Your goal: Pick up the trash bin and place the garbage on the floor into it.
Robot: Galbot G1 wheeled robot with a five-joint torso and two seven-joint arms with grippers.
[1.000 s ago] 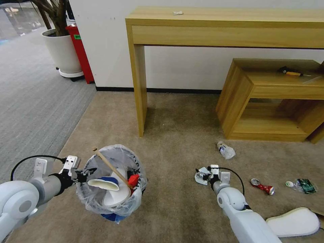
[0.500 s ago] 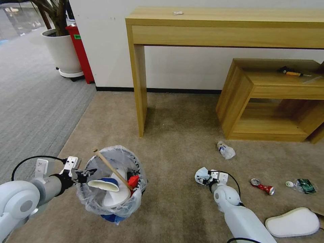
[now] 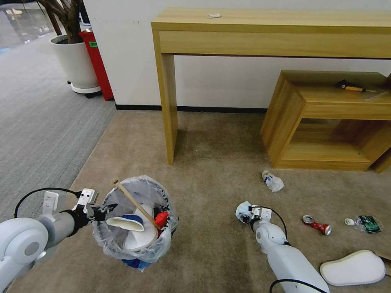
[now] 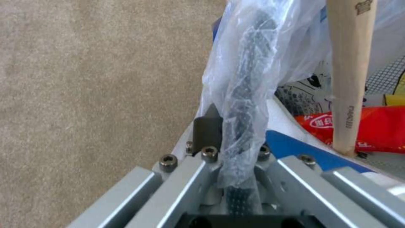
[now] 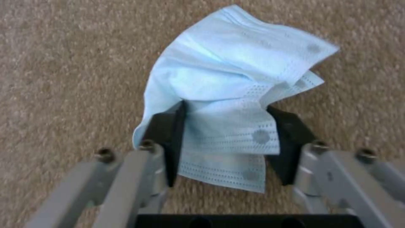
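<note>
Seen from the head view, the trash bin [image 3: 136, 221] is held off the floor [image 3: 211, 171] by the left gripper [image 3: 97, 212], near a wooden console [image 3: 168, 101]. Clamped on the rim in the left wrist view, thin liner could slip. In the right wrist view, the right gripper [image 5: 230, 144] is parted around the mask [image 5: 227, 95]; soft cloth may be missed.

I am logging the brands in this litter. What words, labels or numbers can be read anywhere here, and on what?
Wooden stick in the trash bin: dark print along its shaft, too blurred to read.
Red wrapper in the bin: white oval logo with characters, illegible.
Crushed red can and green wrapper on the floor: print too small.
Nothing else legible.
</note>
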